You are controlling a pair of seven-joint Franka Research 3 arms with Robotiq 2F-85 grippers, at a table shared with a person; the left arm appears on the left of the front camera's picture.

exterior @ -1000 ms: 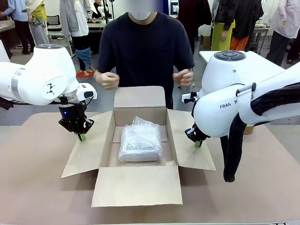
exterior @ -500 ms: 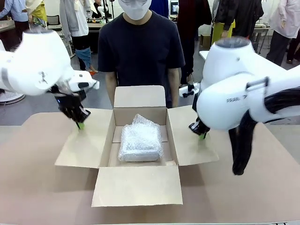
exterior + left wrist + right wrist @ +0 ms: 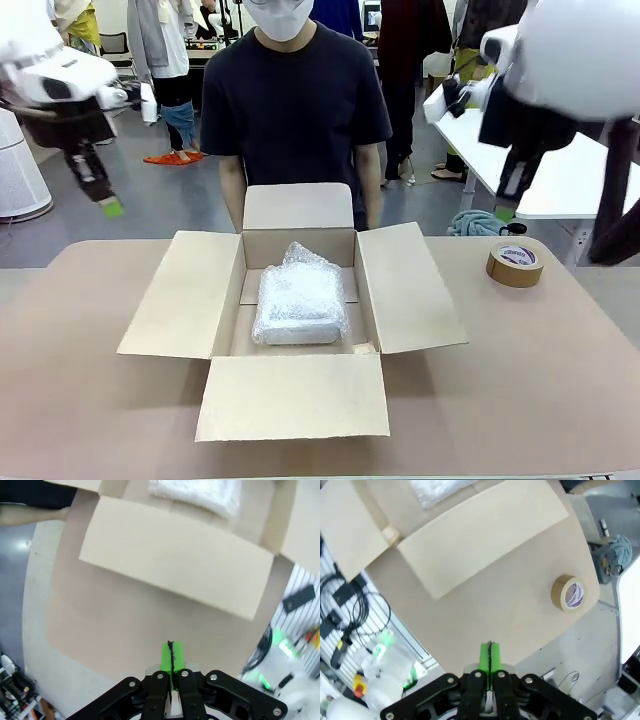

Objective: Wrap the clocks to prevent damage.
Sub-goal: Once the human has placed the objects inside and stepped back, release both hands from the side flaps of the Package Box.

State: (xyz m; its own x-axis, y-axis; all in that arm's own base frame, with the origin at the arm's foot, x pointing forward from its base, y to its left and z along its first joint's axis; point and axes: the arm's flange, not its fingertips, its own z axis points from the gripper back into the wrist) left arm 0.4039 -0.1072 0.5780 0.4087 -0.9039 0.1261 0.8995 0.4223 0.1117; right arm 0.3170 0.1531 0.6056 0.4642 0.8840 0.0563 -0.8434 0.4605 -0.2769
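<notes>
Two closed, empty claws: my left claw and right claw hang above the bench; the bubble-wrapped bundle lies in the open box.

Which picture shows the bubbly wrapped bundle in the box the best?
The front view: the bubble-wrapped bundle lies whole inside the open cardboard box. The left wrist view catches a blurry strip of it at the top edge; the right wrist view, just a corner.

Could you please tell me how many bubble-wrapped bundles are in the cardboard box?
1: the bubble-wrapped bundle lies in the middle of the open cardboard box. Anything beneath it would be hidden.
</notes>
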